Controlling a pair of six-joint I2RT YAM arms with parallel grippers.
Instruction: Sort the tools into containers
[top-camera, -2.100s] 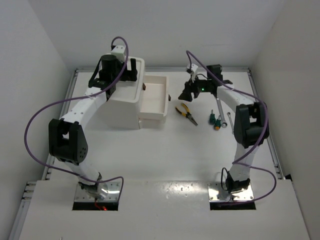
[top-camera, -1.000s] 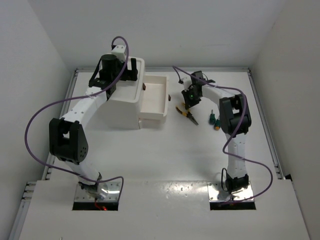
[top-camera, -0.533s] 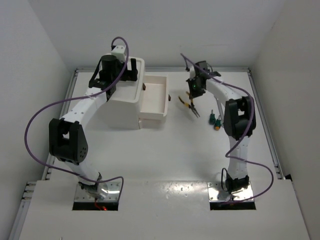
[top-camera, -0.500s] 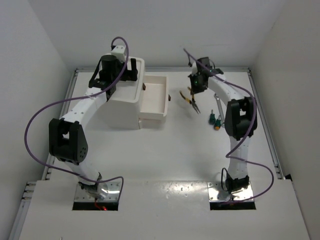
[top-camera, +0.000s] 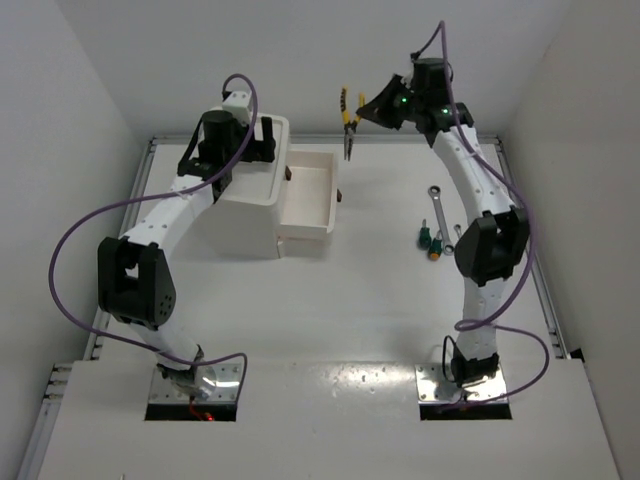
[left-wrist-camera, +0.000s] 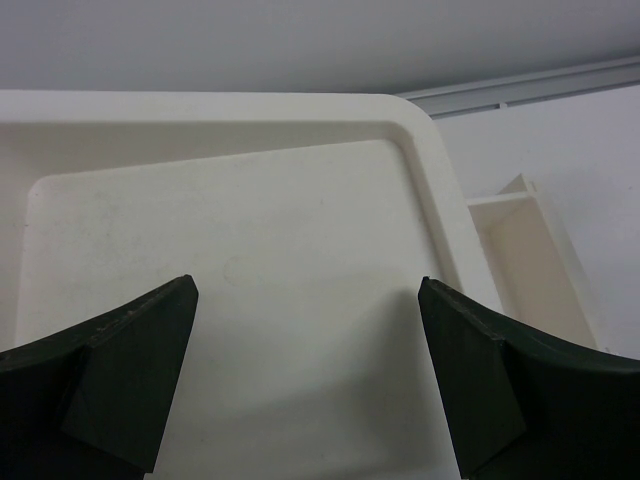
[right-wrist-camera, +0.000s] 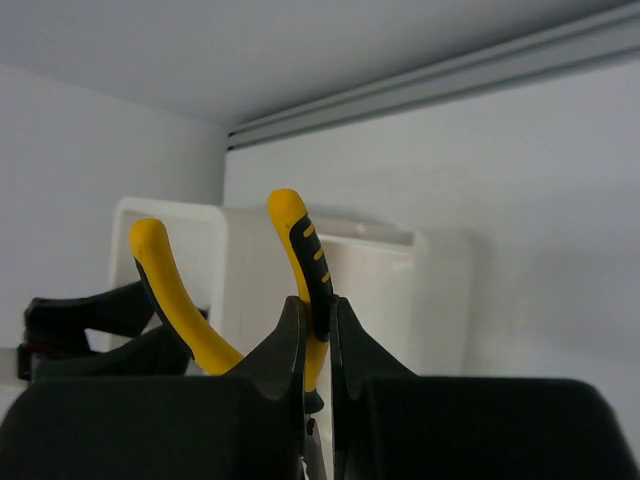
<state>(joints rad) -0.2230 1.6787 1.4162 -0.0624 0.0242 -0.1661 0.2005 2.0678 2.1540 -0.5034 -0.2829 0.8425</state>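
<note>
Firstly, item one: left claw (left-wrist-camera: 310, 390), fingers spread wide apart with nothing between them, hanging over the bare top tray (left-wrist-camera: 250, 280) of the white drawer unit (top-camera: 250, 215).

Item two: open drawer (top-camera: 310, 195), pulled out to the unit's right, interior bare where visible.

Item three: yellow-handled pliers (top-camera: 348, 125), off the desk (top-camera: 330, 300) and in the air near the drawer's far end; whether directly over it cannot be told. The right claw (right-wrist-camera: 317, 320) is clamped on one handle only; the other handle splays free and the nose hangs down. Likely steel, stiff, heavy toward the nose, with ribbed grips that resist slipping. The loose pivot probably lets the tool swing; a hold nearer the pivot, across both handles, would seem steadier.

Item four: silver wrench (top-camera: 438, 203), flat on the desk. Probably rigid, smooth and thin, best pinched across the shank.

Item five: two stubby green screwdrivers (top-camera: 430, 243), side by side near the wrench. Likely light and prone to roll.
</note>
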